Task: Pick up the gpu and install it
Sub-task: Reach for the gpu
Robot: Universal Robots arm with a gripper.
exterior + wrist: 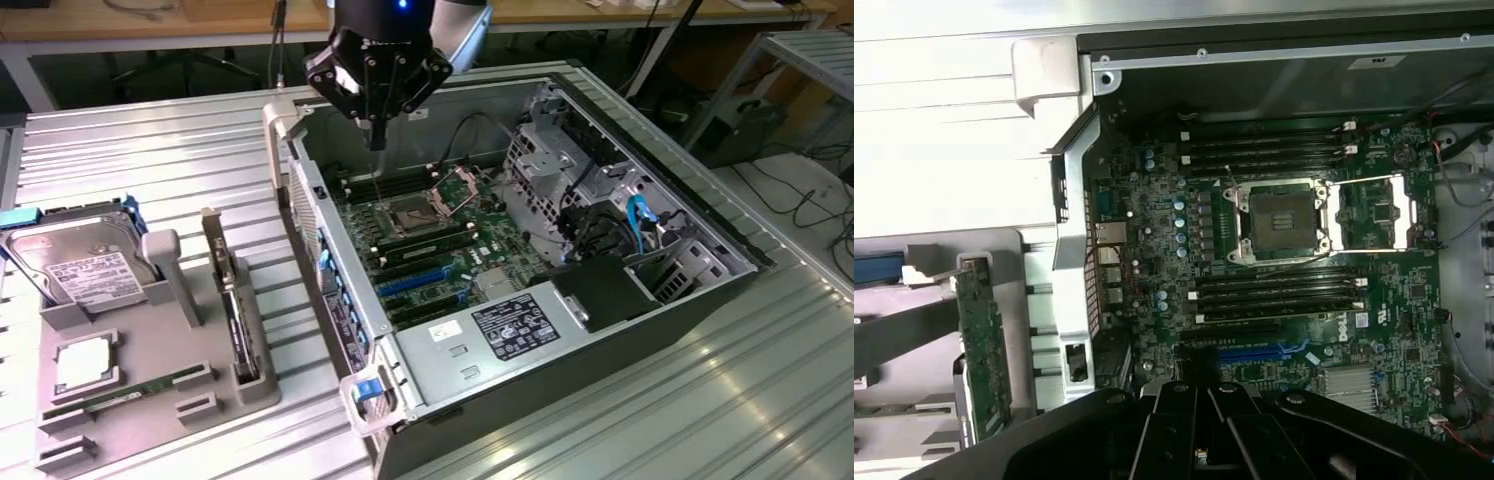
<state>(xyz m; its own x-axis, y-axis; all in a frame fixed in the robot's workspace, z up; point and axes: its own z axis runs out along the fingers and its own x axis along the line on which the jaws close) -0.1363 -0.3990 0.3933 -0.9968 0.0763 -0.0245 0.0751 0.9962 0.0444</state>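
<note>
The gpu stands on edge in a slot of the grey holder on the surface, beside the open case and untouched. The jaws hang over the motherboard, well apart from the card, and look clenched on nothing. I see 3 risks. Crossing low toward the holder could clip the case wall between them. A grasp off the card's middle could tilt it and jam it in its narrow slot. The open CPU socket sits near the blue slot, so a drifting card edge could strike its exposed contacts.
</note>
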